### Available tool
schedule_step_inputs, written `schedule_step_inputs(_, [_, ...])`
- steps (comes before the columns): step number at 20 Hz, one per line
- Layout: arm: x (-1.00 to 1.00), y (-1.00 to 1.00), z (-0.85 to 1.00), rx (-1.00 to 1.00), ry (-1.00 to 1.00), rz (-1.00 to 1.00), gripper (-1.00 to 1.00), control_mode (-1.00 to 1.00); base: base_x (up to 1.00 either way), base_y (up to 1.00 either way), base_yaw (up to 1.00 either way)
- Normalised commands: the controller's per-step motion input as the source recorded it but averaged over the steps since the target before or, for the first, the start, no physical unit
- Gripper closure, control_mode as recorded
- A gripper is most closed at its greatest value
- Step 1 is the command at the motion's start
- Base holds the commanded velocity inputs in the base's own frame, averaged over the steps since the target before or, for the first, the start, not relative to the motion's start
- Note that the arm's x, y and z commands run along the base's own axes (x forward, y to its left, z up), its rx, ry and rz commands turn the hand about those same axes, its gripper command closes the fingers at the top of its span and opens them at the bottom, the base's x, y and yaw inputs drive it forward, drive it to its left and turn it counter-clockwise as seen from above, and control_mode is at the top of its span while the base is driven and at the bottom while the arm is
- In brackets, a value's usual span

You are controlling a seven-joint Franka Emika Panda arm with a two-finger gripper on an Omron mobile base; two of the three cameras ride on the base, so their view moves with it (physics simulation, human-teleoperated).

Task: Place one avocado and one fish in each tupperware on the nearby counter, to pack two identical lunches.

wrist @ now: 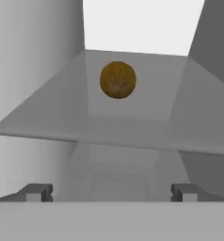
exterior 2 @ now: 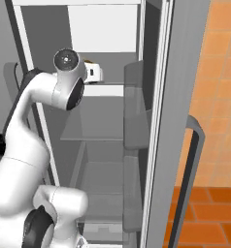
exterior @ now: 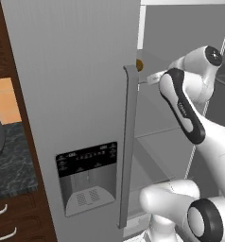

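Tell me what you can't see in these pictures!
- The avocado on the glass shelf: in the left base view the fridge door hides most of it, leaving a brown sliver.
- The same avocado: in the right base view the arm's own joint covers most of it.
- The counter: cut off by the left base view's left edge.
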Motion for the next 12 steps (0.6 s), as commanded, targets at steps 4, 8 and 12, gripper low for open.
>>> schedule_step_inputs(4, [0.66,0.1,0.11,0.0,0.24,0.0,-1.0,-1.0,0.0,0.0,0.0])
schedule_step_inputs(8, [0.63,0.04,0.0,0.0,0.0,0.0,-1.0,-1.0,0.0,0.0,0.0])
schedule_step_inputs(12, [0.63,0.35,-0.03,0.0,0.04,0.0,-1.0,-1.0,0.0,0.0,0.0])
